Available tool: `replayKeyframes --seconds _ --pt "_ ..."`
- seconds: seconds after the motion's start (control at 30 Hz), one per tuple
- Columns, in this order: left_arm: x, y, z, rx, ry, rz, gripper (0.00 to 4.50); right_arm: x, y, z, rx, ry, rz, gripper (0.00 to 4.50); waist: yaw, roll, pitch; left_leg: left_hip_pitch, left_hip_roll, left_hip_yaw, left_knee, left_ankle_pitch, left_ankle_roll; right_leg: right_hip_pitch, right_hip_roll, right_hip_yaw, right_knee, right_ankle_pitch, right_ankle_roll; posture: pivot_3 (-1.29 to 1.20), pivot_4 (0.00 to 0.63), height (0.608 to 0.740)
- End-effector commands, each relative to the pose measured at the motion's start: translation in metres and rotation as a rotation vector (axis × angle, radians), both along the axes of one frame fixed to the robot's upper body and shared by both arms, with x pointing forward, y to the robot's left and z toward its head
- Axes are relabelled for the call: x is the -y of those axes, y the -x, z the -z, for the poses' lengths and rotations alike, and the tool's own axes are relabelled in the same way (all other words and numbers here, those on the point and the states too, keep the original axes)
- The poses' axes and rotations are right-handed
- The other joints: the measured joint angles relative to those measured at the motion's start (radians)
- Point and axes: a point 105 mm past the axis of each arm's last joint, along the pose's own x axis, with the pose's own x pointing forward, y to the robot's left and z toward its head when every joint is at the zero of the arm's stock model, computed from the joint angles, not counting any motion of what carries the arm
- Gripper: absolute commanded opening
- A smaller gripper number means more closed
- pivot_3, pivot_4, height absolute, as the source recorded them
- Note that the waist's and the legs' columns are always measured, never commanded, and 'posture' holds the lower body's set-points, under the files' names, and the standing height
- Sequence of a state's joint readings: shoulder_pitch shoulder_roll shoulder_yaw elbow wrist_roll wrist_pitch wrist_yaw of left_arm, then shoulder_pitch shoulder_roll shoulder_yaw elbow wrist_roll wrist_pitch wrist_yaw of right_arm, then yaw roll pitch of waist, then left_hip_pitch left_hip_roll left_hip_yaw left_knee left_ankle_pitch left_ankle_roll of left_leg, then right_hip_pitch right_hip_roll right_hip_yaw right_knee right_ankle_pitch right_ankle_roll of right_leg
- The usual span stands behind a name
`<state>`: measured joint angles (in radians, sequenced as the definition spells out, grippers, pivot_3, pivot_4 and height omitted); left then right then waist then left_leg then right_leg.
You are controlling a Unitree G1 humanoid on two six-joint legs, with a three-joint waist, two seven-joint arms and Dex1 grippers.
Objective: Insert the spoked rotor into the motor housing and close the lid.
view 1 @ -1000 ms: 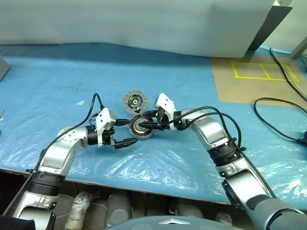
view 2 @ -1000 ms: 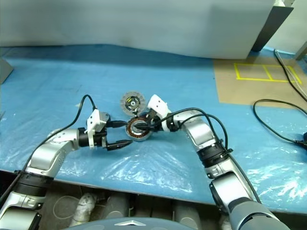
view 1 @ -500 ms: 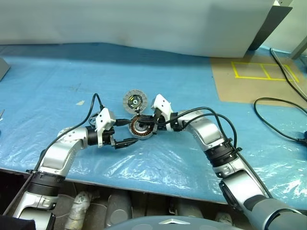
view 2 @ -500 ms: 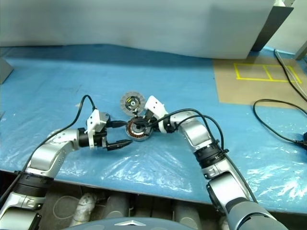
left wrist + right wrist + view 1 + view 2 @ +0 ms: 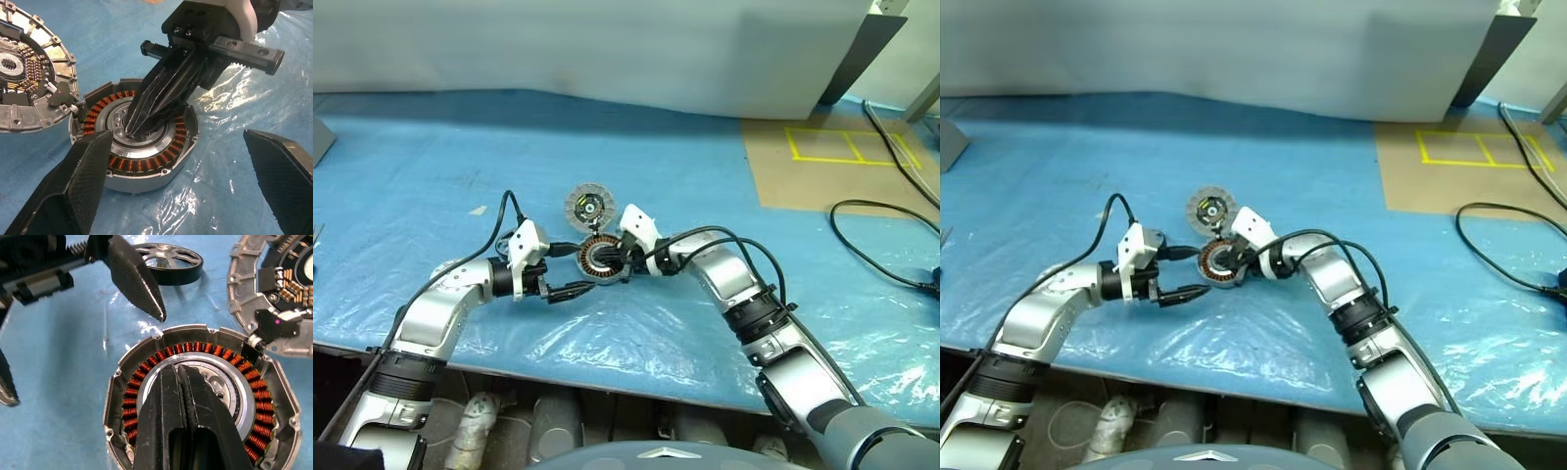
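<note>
Left claw [image 5: 570, 270] hovers wide open just beside the motor housing [image 5: 137, 134], fingers apart, gripping nothing. Housing sits flat on the blue plastic-covered surface [image 5: 705, 196], copper coils up. Right claw [image 5: 139, 128] fully closed, fingers pressed together, tips down on the housing's silver hub. Spoked rotor [image 5: 168, 263] lies flat nearby. Lid [image 5: 588, 207] lies open just behind the housing, touching its rim.

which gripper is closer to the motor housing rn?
Right. The right gripper is shut with its tips on the motor housing hub; the left gripper is open, beside the housing, not touching it.
</note>
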<state>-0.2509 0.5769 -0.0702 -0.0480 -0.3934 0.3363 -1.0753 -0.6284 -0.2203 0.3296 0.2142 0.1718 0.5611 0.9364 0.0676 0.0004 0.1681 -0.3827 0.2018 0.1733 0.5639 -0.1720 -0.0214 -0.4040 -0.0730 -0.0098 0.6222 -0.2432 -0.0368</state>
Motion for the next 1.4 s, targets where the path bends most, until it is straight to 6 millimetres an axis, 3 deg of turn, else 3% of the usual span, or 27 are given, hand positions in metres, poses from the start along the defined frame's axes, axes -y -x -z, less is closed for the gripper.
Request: replayKeyframes --seconds 0.03,0.2,0.4,0.5,0.63,0.7,0.87,1.03,1.17,1.27,1.4 --pt "0.004 0.001 -0.010 0.036 0.015 0.017 4.50 -0.004 0.003 -0.041 -0.002 -0.174 -0.026 0.01 0.001 0.000 0.000 -0.002 0.000 0.000 0.000 0.000 0.000 -0.002 0.000 0.000 0.000 0.000 0.000 0.00 0.150 0.740" --pt "0.004 0.000 -0.011 0.037 0.018 0.018 4.50 -0.002 -0.012 -0.023 0.074 -0.057 0.046 0.01 0.000 0.000 0.000 -0.003 0.001 0.000 -0.001 0.000 0.000 -0.003 0.000 -0.001 0.000 0.000 0.000 0.00 0.150 0.740" --pt "0.004 0.000 -0.011 0.033 0.019 0.019 4.50 0.000 -0.007 0.014 0.125 0.121 0.024 0.01 0.000 0.000 0.000 -0.003 0.000 0.000 -0.001 0.000 0.000 -0.003 0.000 -0.001 0.000 0.000 0.000 0.00 0.150 0.740" --pt "0.002 0.002 -0.010 0.021 0.013 0.021 4.50 0.004 -0.004 0.020 0.130 0.148 0.009 0.01 0.000 0.000 0.000 -0.002 0.000 0.000 -0.001 0.000 0.000 -0.002 0.000 -0.001 0.000 0.000 0.000 0.00 0.150 0.740" --pt "-0.005 0.006 -0.006 -0.002 -0.012 0.032 4.50 0.006 -0.008 0.015 0.139 0.128 0.023 0.01 0.000 0.000 0.000 -0.001 0.000 0.000 -0.001 0.000 0.000 -0.001 0.000 -0.001 0.000 0.000 0.000 0.00 0.150 0.740" --pt "-0.007 0.008 -0.005 -0.006 -0.020 0.036 4.50 0.003 -0.010 0.003 0.146 0.070 0.028 0.01 0.000 0.000 0.000 -0.001 0.000 0.000 -0.001 0.000 0.000 -0.001 0.000 -0.001 0.000 0.000 0.000 0.00 0.150 0.740" --pt "-0.008 0.008 -0.005 0.000 -0.018 0.031 4.50 -0.009 -0.011 -0.046 0.063 -0.189 0.019 0.01 0.000 0.000 0.000 -0.002 0.000 0.000 -0.001 0.000 0.000 -0.002 0.000 -0.001 0.000 0.000 0.000 0.00 0.150 0.740" --pt "-0.008 0.008 -0.004 -0.002 -0.017 0.029 4.50 -0.011 -0.008 -0.001 0.121 0.048 -0.014 0.01 0.000 0.000 0.000 -0.002 0.000 0.000 -0.001 0.000 0.000 -0.002 0.000 -0.001 0.000 0.000 0.000 0.00 0.150 0.740" --pt "-0.008 0.008 -0.005 -0.003 -0.015 0.028 4.50 0.000 -0.010 0.032 0.149 0.199 -0.001 0.01 -0.001 -0.001 0.000 -0.002 0.000 0.001 -0.001 0.000 0.000 -0.002 0.000 0.000 0.000 0.000 0.000 0.00 0.150 0.740" --pt "-0.008 0.009 -0.005 -0.007 -0.016 0.030 4.50 0.004 -0.013 0.028 0.121 0.158 0.029 0.01 -0.001 -0.001 0.000 0.002 0.000 0.001 -0.001 0.000 0.000 0.001 0.000 0.000 0.000 0.000 0.000 0.00 0.150 0.740" --pt "-0.009 0.011 -0.003 -0.012 -0.022 0.032 4.50 0.001 -0.007 -0.006 0.061 -0.029 0.010 0.01 0.002 -0.001 0.000 0.003 0.000 0.001 -0.001 0.000 0.000 0.002 0.000 0.000 0.000 0.000 0.000 0.00 0.150 0.740"
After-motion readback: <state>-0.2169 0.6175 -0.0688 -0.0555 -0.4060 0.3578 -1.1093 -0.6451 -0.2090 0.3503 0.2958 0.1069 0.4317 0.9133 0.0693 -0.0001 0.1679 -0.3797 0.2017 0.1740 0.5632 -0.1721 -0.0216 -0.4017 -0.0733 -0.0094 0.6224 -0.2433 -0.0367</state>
